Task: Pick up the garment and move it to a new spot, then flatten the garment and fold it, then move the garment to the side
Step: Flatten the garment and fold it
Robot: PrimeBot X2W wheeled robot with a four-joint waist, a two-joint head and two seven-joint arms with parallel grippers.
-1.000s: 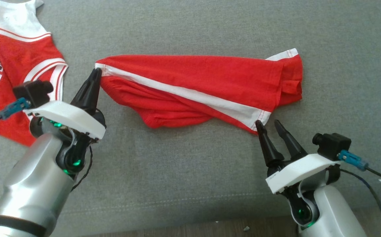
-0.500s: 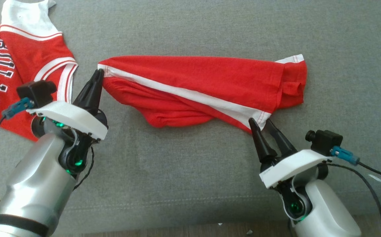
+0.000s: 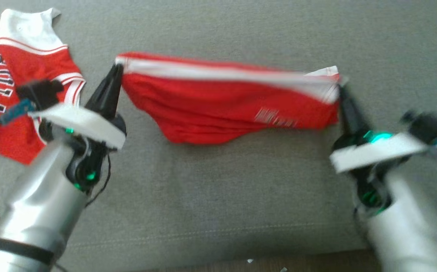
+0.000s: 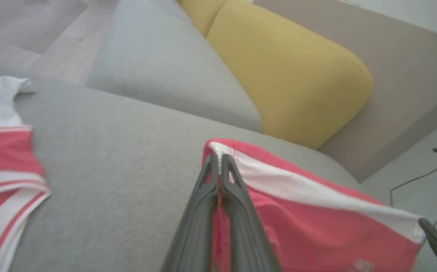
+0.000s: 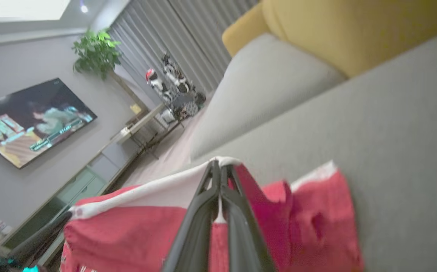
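A red garment (image 3: 222, 109) with a white band along its top edge hangs stretched between my two grippers above the grey sofa seat (image 3: 222, 196). On its left corner my left gripper (image 3: 117, 70) is shut; the left wrist view shows the fingers (image 4: 219, 160) pinched on the white hem of the cloth (image 4: 316, 226). My right gripper (image 3: 342, 90), blurred, is shut on the right corner, with its jaws (image 5: 218, 166) closed on the white edge of the garment (image 5: 127, 234). A red jersey (image 3: 25, 87) with white striped trim and dark lettering lies flat at the far left.
A yellow cushion (image 4: 290, 68) and a grey cushion (image 4: 165, 68) stand at the sofa's back. The seat's front edge and wooden floor (image 3: 278, 264) run along the bottom. A wall television (image 5: 33, 121) and a plant (image 5: 97, 53) are across the room.
My right gripper has shut on the garment's white-banded lower right corner and carried it up and to the right, pulling the cloth taut. The left gripper kept its grip.
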